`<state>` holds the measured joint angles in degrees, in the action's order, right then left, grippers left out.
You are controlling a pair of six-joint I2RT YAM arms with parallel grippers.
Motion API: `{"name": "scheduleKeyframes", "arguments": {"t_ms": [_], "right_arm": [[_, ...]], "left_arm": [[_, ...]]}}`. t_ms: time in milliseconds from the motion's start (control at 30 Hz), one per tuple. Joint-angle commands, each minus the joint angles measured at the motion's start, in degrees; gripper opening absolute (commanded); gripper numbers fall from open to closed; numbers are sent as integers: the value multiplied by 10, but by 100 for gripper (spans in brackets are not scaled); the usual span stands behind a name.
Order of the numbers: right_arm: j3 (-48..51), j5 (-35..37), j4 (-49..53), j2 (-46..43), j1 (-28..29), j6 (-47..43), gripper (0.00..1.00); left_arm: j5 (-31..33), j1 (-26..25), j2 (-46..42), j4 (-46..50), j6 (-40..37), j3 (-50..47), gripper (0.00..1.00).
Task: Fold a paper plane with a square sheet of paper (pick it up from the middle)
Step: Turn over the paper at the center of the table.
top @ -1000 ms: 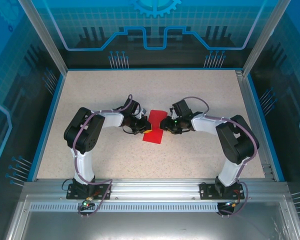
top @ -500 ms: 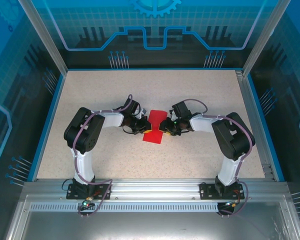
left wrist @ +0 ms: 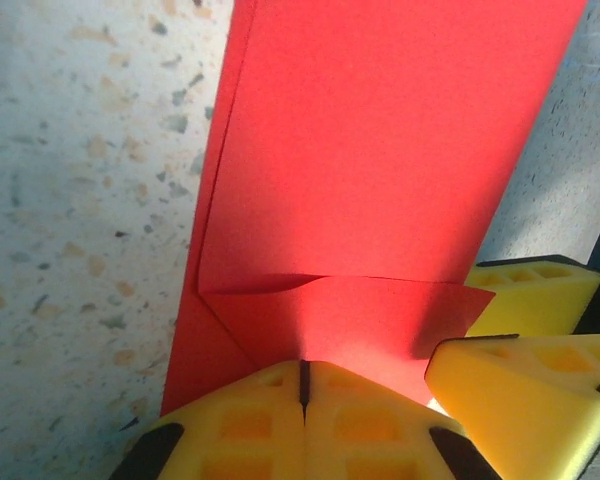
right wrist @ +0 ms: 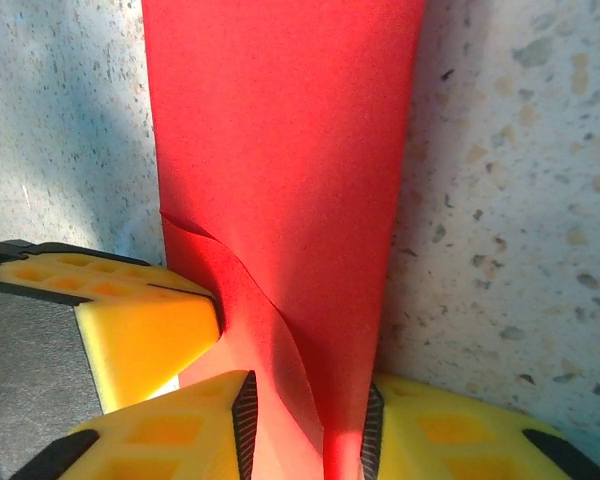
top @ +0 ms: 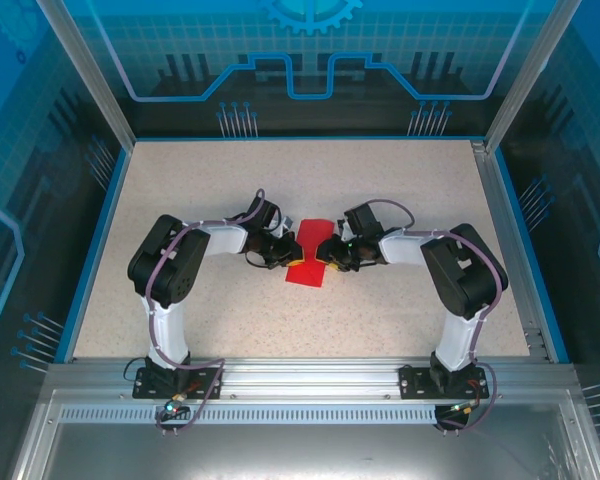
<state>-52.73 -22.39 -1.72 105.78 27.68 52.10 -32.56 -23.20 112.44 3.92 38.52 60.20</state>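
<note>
Left gripper (left wrist: 302,385) pressed together on the near edge of the folded square sheet of paper (top: 309,253), mid-worktop (top: 400,190). Right gripper (right wrist: 305,425) has nudged inward, open around the opposite edge. I judge a crease is being set.

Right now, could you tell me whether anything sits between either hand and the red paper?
Nothing visible does. The left hand is shut against the paper at its near edge, and the right hand has the paper between its fingers.
</note>
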Motion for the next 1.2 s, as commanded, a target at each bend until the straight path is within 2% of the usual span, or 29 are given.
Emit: {"name": "scheduleKeyframes", "arguments": {"t_ms": [0, 233, 433, 500, 667, 800, 867, 1033, 1167], "right_arm": [[19, -21, -33, 3, 3, -5, 31], [31, -30, -54, -8, 1, -27, 25], [26, -41, -50, -19, -6, -40, 16], [26, -43, -34, -32, -5, -55, 10], [-26, -11, 82, -76, -6, -118, 8], [-73, 76, 245, -130, -5, -181, 7], [-106, 144, 332, -159, -3, -208, 8], [-211, 366, 563, -184, 24, -249, 10], [-289, 555, 724, -152, 74, -216, 11]], "left_arm": [[7, 4, -14, -18, 20, -11, 6], [3, 4, -35, -28, 27, -14, 8], [26, 4, -78, -23, 26, -27, 9], [42, 6, -99, -17, 24, -34, 10], [95, 10, -159, 4, 16, -55, 10], [142, 17, -213, 17, 13, -74, 11], [170, 19, -242, 22, 11, -85, 13], [224, 23, -308, 24, 6, -115, 20], [263, 27, -343, 33, 3, -131, 23]]}}
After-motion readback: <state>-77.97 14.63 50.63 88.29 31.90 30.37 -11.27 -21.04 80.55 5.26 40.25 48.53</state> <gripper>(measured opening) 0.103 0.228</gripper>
